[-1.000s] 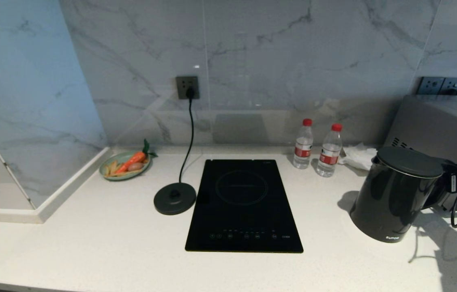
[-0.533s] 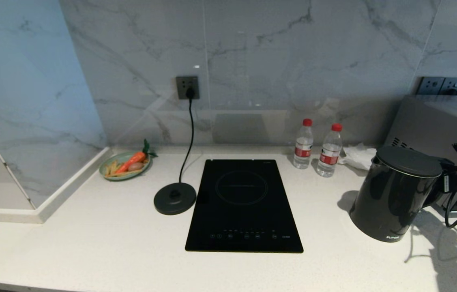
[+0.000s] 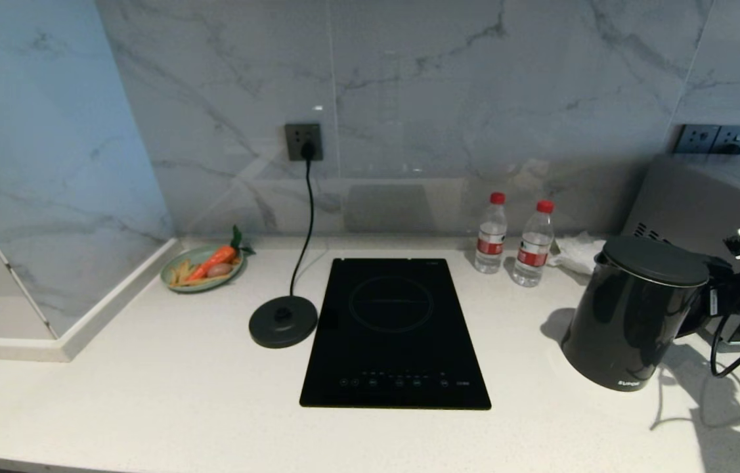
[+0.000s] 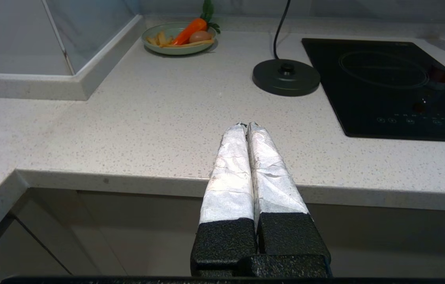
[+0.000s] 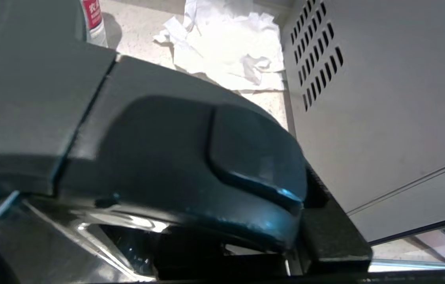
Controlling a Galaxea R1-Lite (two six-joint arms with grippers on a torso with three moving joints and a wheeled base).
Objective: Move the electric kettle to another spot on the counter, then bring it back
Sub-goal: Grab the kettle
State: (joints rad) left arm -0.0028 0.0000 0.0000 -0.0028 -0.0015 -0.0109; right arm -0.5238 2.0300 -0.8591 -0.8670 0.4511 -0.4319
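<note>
Standing on the right part of the counter (image 3: 146, 368), well right of the black cooktop (image 3: 396, 332) and just in front of the grey appliance (image 3: 704, 197): the electric kettle (image 3: 632, 315), glossy black, lid on, white lettering near its base, spout turned toward the two red-capped water bottles (image 3: 514, 240). Leaning a little, or so appearing in the head view; not possible telling whether its base is touching the stone. Gripping the kettle's loop handle from the right side: the right gripper (image 3: 714, 302), clamped around it, with the handle top filling the right wrist view (image 5: 190, 165) and crumpled white paper (image 5: 230, 47) lying beyond. Held well above the counter's height, near its front edge, outside the head view: the left gripper (image 4: 247, 125), its foil-wrapped fingers (image 4: 230, 165) pressed together, holding nothing. Sitting empty left of the cooktop: the round corded base disc (image 3: 283, 320), plugged into the wall socket (image 3: 304, 141). Resting in the far left corner: a green plate of food (image 3: 202, 266).
</note>
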